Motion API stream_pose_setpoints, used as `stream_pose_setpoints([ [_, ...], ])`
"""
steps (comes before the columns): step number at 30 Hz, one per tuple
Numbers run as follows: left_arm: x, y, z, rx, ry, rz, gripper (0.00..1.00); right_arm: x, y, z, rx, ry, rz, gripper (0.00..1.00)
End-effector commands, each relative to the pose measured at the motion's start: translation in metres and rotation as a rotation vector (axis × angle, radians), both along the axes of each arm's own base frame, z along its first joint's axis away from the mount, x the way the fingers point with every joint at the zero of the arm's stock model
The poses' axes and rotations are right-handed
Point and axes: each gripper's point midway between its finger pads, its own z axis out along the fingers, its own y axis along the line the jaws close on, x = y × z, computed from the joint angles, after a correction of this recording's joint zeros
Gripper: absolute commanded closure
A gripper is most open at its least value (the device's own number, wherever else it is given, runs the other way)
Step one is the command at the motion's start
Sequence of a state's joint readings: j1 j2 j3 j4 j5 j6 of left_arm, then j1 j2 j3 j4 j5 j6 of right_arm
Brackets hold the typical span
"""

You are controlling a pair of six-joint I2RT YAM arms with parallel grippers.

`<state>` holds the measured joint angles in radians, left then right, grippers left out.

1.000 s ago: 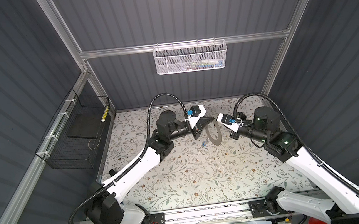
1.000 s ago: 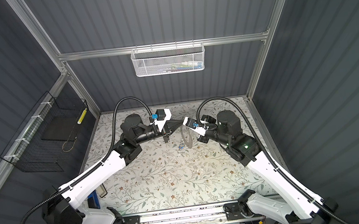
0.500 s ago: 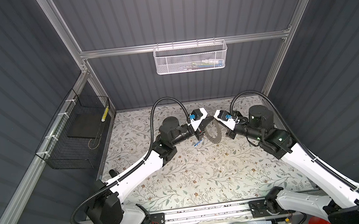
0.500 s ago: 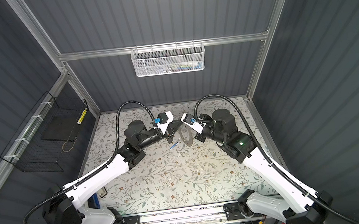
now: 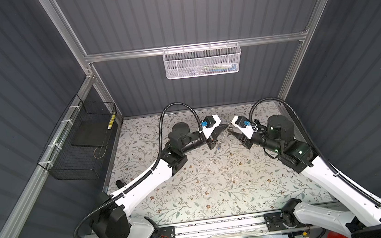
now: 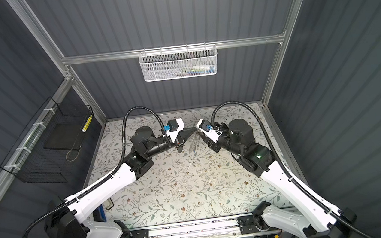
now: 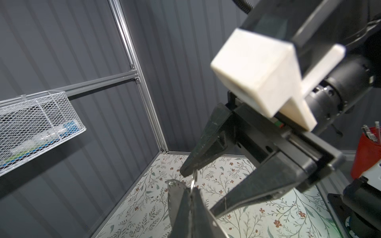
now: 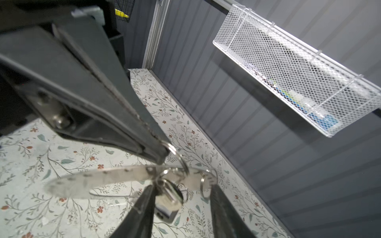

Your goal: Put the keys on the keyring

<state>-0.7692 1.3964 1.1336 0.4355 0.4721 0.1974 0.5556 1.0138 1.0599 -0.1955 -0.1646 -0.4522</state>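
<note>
Both arms meet in mid-air above the far middle of the floral table (image 5: 203, 183), fingertips almost nose to nose. Your left gripper (image 5: 225, 127) is clamped fully closed on the wire of the keyring (image 8: 182, 159), pinching it right at the fingertips. In the right wrist view a shiny oval metal plate (image 8: 92, 182), a smaller ring (image 8: 201, 186) and a blurred silver piece that I take to be a key (image 8: 168, 197) appear to hang from that ring. Your right gripper (image 8: 182, 186) has its jaws parted about halfway and grips nothing. The key hangs loose in the gap between its fingers (image 8: 142, 212), and in the left wrist view one fingertip touches the keyring. Whether that key is threaded on or only resting against the bunch cannot be told. The main risk, as I judge it, is that if it is not threaded, nothing pins it, so it could drop to the table and force a fresh pick of a very small thing. The left hold is shallow, so a push from the right finger could twist the ring or lever it out, dropping the whole bunch. If you close the right jaws here, they may catch the plate or smaller ring instead of the key. The tips are close enough to collide
</note>
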Motion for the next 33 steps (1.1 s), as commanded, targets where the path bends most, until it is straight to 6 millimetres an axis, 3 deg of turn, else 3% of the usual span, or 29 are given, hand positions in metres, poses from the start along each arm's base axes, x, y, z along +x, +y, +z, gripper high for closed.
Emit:
stream_pose_setpoints([
  [1,-0.013,0.005,0.036,-0.067,-0.054,-0.065,1.0,-0.003,0.004,0.002,0.076,0.032,0.036,0.52],
  [9,-0.014,0.004,0.038,-0.076,-0.049,-0.074,1.0,-0.003,0.012,0.001,0.14,0.07,0.089,0.51],
  [16,-0.014,0.003,0.037,-0.076,-0.05,-0.076,1.0,-0.01,0.021,0.001,0.185,0.095,0.179,0.58],
  [21,-0.013,0.003,0.039,-0.079,-0.054,-0.078,1.0,-0.003,0.021,-0.013,0.17,0.154,0.155,0.51],
  [33,-0.01,0.01,0.037,-0.062,-0.026,-0.113,1.0,-0.036,0.013,-0.005,0.213,0.114,0.319,0.52],
])
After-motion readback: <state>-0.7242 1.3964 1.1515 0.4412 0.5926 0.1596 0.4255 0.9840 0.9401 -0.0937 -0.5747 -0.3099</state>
